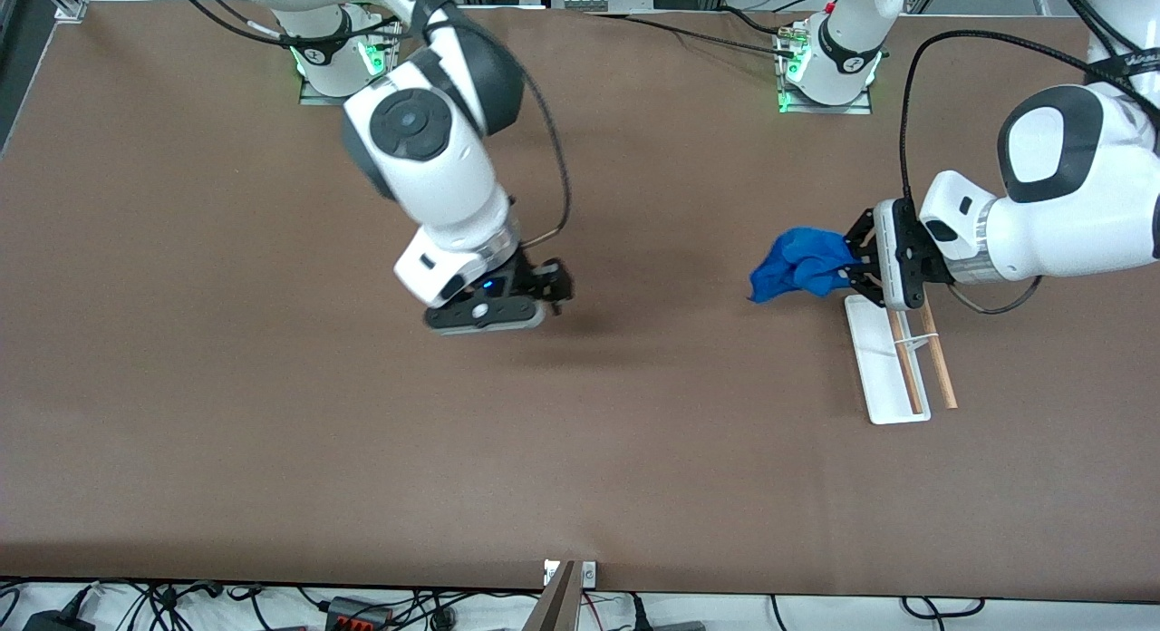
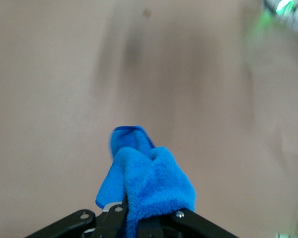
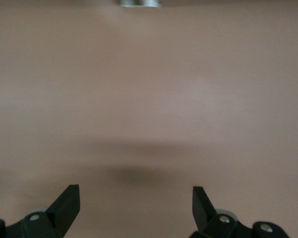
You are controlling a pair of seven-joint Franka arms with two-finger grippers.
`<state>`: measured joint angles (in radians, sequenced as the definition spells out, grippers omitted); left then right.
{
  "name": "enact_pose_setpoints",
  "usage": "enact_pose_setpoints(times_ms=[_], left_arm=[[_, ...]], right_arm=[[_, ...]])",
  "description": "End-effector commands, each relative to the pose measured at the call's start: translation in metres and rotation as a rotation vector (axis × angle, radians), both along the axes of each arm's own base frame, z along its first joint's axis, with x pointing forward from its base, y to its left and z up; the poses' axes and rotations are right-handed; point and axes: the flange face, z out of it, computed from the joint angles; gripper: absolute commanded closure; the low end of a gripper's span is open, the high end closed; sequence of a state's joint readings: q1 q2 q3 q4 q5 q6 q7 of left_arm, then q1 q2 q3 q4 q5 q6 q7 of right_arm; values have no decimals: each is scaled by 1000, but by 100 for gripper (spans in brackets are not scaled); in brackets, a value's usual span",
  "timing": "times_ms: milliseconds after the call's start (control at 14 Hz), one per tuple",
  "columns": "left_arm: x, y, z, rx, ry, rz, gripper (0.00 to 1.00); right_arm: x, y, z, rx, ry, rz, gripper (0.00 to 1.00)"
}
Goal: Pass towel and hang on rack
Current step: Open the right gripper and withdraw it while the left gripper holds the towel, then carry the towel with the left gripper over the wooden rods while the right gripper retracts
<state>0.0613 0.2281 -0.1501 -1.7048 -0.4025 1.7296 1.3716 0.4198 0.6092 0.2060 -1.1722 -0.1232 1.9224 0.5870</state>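
The bright blue towel [image 1: 797,264] hangs bunched from my left gripper [image 1: 852,266], which is shut on it high in the air, nearer the middle of the table than the rack is. The left wrist view shows the towel [image 2: 151,183] clamped between the black fingers. The rack [image 1: 884,359] is a white tray with two light wooden rods, toward the left arm's end of the table. My right gripper [image 1: 555,291] is open and empty over the bare middle of the table; its fingertips [image 3: 69,203] stand wide apart.
The brown table [image 1: 272,431] stretches wide around both arms. The arm bases [image 1: 825,78] stand along the table edge farthest from the front camera. Cables and a power strip [image 1: 358,611] lie off the edge nearest that camera.
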Motion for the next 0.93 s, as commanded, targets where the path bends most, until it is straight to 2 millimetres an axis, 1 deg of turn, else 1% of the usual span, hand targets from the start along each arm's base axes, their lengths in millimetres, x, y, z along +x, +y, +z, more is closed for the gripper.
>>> enact_pose_setpoints(times_ms=[0, 71, 214, 285, 427, 498, 569, 641, 712, 783, 854], left_arm=[[19, 0, 18, 100, -11, -48, 100], [24, 3, 15, 123, -8, -60, 100], [32, 12, 23, 226, -28, -94, 100], [33, 16, 25, 277, -35, -109, 100], [35, 23, 25, 300, -38, -109, 100], [35, 27, 24, 322, -39, -115, 100], [35, 28, 28, 369, -42, -132, 100], [38, 29, 38, 413, -62, -141, 100], [39, 23, 45, 444, -80, -159, 100], [38, 21, 42, 457, -72, -170, 100], [39, 25, 36, 456, -53, -162, 100]], right_arm=[[20, -74, 7, -75, 68, -16, 0], [28, -101, 12, -87, 79, -38, 0], [43, -147, 13, -97, 105, -104, 0], [47, -168, 18, -100, 111, -136, 0], [57, -209, 20, -99, 120, -179, 0], [57, -230, 29, -96, 113, -167, 0], [57, -246, 29, -110, 116, -145, 0], [58, -268, 37, -129, 104, -135, 0], [55, -286, 47, -147, 94, -91, 0], [50, -306, 56, -167, 89, -58, 0], [47, -325, 63, -179, 89, -40, 0]])
